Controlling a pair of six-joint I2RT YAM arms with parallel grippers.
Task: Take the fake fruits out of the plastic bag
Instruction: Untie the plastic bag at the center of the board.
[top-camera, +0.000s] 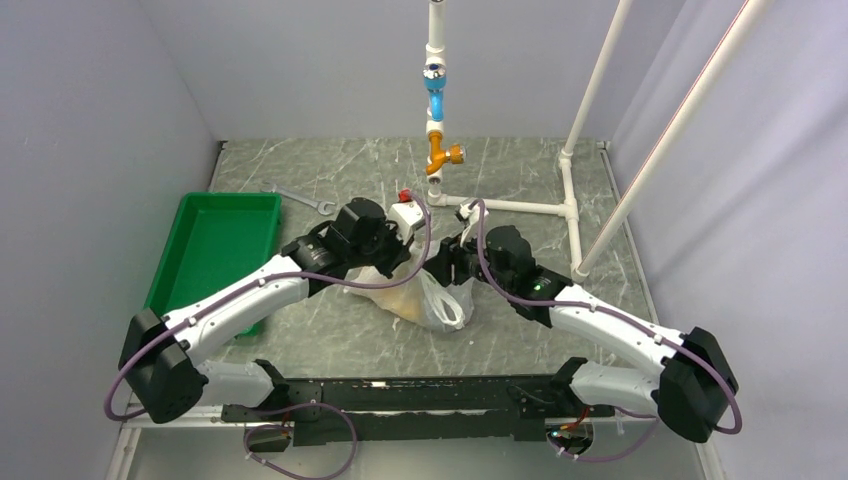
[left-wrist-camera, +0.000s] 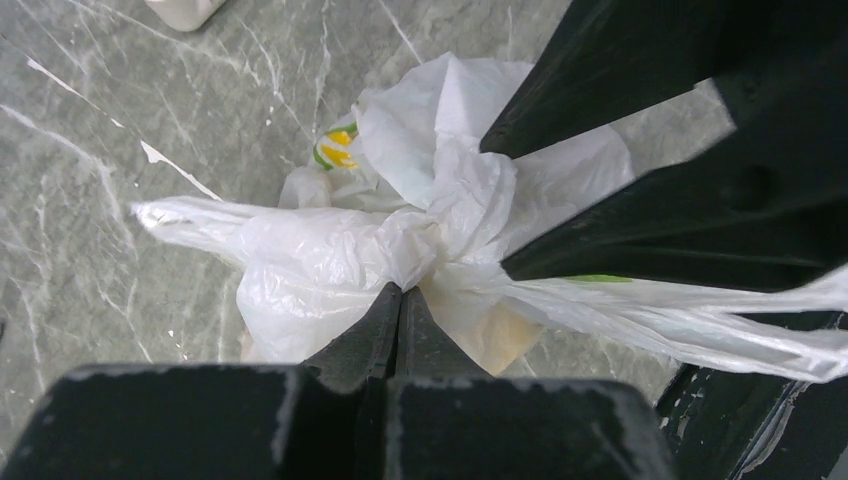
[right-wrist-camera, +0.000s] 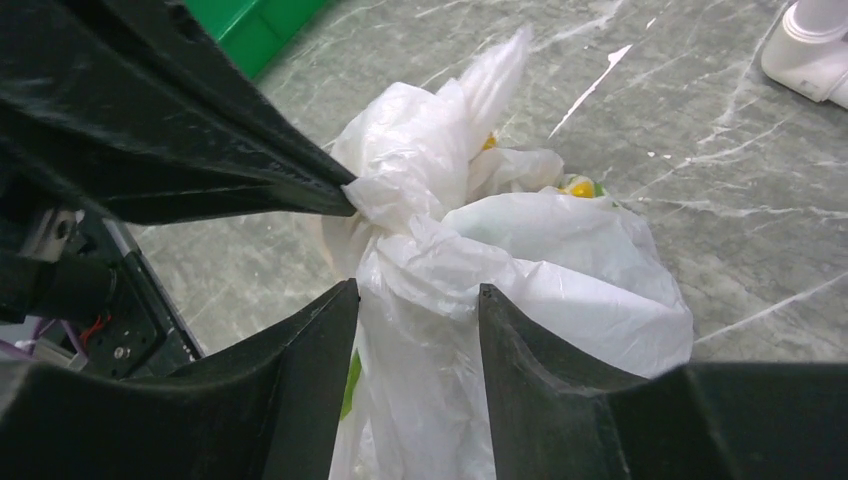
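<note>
A: Start at the left gripper. What has it got?

B: Its jaws are clamped flat together on a fold of the plastic bag. The pinch is right at the knot where the handles are tied, at twelve o'clock off the tips in its wrist view.

A: And the right gripper?

B: The jaws are parted and straddle the twisted neck just below the knot. Film bulges between them, but I see no pinch, so I'd call that hand still closing.

A: So the step is undoing the knot?

B: That's my reading. To do it well, the left should keep a firm pinch without hauling upward, because thin film tears. The right should close on one handle tail, at twelve o'clock in its view, not on the whole bundle. Then it should ease that tail out so the knot loosens rather than tightens.

A: Where are the fake fruits?

B: Inside the bag, hidden. A yellowish patch shows through the film and is likely one of them. None is out yet.

A: And the bag?

B: It lies mid-table in the top view. The left gripper is at its eleven o'clock and the right at one. The green tray lies well apart at nine.
</note>
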